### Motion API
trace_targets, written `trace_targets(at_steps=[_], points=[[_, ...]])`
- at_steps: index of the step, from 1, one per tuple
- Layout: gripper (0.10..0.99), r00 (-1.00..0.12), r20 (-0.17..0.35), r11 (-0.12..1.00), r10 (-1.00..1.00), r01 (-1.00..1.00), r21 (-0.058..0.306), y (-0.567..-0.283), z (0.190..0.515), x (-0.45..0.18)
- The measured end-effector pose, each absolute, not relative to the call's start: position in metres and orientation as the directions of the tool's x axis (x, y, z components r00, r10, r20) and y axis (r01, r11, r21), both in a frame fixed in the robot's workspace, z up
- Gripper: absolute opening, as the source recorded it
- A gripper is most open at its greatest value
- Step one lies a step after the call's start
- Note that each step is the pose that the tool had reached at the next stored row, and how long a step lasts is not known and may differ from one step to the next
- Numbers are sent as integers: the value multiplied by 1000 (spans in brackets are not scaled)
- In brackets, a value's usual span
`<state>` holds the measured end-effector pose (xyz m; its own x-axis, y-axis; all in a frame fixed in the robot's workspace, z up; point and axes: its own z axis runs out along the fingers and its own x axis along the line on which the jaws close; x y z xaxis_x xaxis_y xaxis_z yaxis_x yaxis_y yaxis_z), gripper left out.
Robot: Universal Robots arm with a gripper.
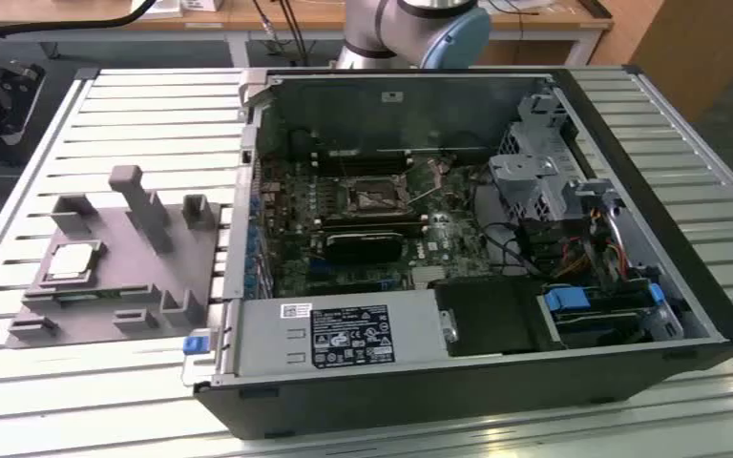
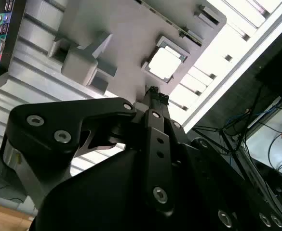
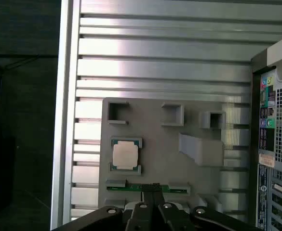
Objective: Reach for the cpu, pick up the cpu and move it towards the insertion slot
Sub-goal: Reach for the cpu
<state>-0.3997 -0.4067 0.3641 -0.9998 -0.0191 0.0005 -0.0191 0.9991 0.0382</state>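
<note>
The cpu [image 1: 72, 260] is a small silvery square lying flat in a pocket of the grey fixture [image 1: 125, 286], on the exterior view's left beside the open computer case. It appears in both wrist views as the cpu [image 3: 125, 155] [image 2: 166, 63], bare and untouched. My gripper [image 3: 150, 186] [image 2: 153, 91] hangs well above the fixture, a short way off from the chip, its black fingers pressed together with nothing between them. The insertion slot [image 1: 373, 198] is the metal-framed square socket on the motherboard inside the case, its thin lever beside it.
The grey fixture [image 3: 160, 139] carries raised blocks and posts [image 1: 131, 196] around the chip, plus a green strip [image 3: 131, 186] at its edge. A black heatsink block [image 1: 364, 243], a power supply [image 1: 341, 336] and drive cages [image 1: 557, 181] crowd the case. The ribbed metal table [image 1: 35, 401] surrounds everything.
</note>
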Motion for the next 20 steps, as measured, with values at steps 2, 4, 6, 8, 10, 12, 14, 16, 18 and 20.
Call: trace_targets(at_steps=[2, 4, 6, 8, 10, 12, 14, 16, 18, 20], points=[[106, -1000, 0, 999, -19, -19, 38, -407, 364, -400], [106, -1000, 0, 999, -19, -19, 38, -407, 364, -400], [106, -1000, 1, 999, -19, -19, 38, -407, 364, -400], [106, -1000, 1, 999, -19, -19, 38, -407, 363, -400], [106, -1000, 1, 999, -19, -19, 38, -407, 362, -401], [106, -1000, 1, 999, -19, -19, 38, -407, 361, -403], [106, -1000, 1, 999, -19, -19, 38, -407, 358, -405], [106, -1000, 1, 999, -19, -19, 38, -407, 356, -408], [106, -1000, 1, 999, -19, -19, 38, -407, 355, -408], [114, -1000, 1, 999, -19, -19, 38, -407, 353, -409]])
